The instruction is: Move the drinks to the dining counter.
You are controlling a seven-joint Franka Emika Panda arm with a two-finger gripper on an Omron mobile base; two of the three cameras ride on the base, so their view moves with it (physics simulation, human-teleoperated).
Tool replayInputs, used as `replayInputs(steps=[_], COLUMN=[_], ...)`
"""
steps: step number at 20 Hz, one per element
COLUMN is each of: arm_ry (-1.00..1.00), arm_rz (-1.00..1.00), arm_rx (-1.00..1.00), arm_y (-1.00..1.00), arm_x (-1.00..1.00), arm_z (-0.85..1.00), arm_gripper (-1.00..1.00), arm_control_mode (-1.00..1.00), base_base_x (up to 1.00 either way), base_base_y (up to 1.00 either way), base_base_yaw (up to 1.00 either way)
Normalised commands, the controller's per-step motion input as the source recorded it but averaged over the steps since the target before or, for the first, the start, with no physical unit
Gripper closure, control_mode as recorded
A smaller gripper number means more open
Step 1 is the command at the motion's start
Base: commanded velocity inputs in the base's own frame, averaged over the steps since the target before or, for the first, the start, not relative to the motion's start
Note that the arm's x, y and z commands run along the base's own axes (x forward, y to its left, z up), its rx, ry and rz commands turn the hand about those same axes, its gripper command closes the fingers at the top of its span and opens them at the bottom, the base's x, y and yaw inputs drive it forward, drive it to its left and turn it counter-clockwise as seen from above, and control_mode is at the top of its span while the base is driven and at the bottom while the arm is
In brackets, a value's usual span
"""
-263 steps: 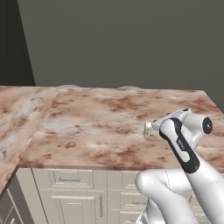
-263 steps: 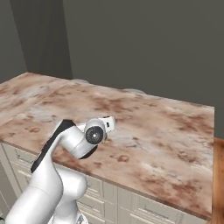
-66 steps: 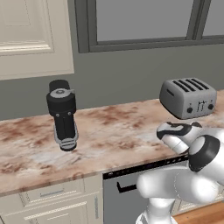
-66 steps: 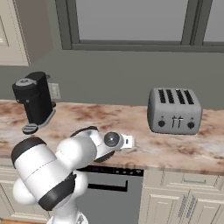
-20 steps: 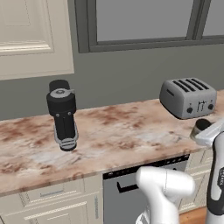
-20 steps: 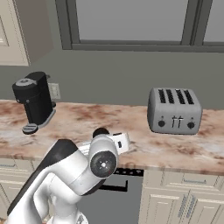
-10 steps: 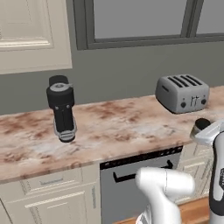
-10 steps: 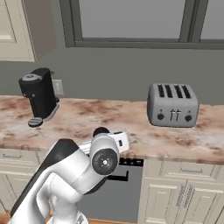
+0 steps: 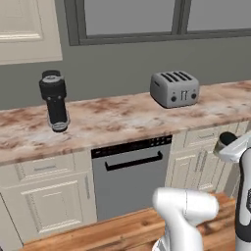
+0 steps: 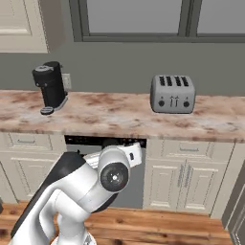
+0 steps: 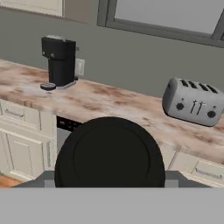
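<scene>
A cup with a round black lid [image 11: 109,157] sits right in front of the hand camera, hiding most of the lower hand view. My gripper [image 11: 109,177] is shut on it, its fingers flanking the lid's two sides. In the left base view the cup's dark top [image 9: 226,138] shows at the far right edge, held by the gripper [image 9: 231,146] in the air, well short of the worktop. In the right base view the gripper [image 10: 135,154] pokes out behind the arm's big elbow. The dining counter is out of view.
Under the window runs a veined stone worktop [image 9: 122,117] carrying a black coffee machine [image 9: 54,100] on the left and a silver toaster [image 9: 174,88] on the right. A dishwasher [image 9: 130,176] and cream cabinets stand below. Wooden floor [image 10: 182,232] lies between me and them.
The whole picture has shifted: the base has backed away from the worktop, so floor and cabinet fronts show. The gripper still holds the cup at the same height.
</scene>
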Motion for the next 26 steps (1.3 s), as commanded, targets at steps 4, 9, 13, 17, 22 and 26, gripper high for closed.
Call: replayInputs(steps=[4, 9, 13, 17, 22, 26], arm_ry=[0.0, 0.0, 0.0, 0.0, 0.0, 0.0], arm_rz=[0.0, 0.0, 0.0, 0.0, 0.0, 0.0], arm_rx=[0.0, 0.0, 0.0, 0.0, 0.0, 0.0], arm_y=[0.0, 0.0, 0.0, 0.0, 0.0, 0.0], arm_x=[0.0, 0.0, 0.0, 0.0, 0.0, 0.0], arm_z=[0.0, 0.0, 0.0, 0.0, 0.0, 0.0], arm_gripper=[1.0, 1.0, 1.0, 1.0, 1.0, 1.0], arm_control_mode=[1.0, 1.0, 1.0, 1.0, 1.0, 1.0], base_base_x=[-0.1, 0.0, 0.0, 0.0, 0.0, -0.23], base_base_y=[-0.67, -0.75, -0.7, -0.63, -0.55, -0.49], base_base_yaw=[-0.34, -0.39, -0.39, -0.38, -0.38, -0.39])
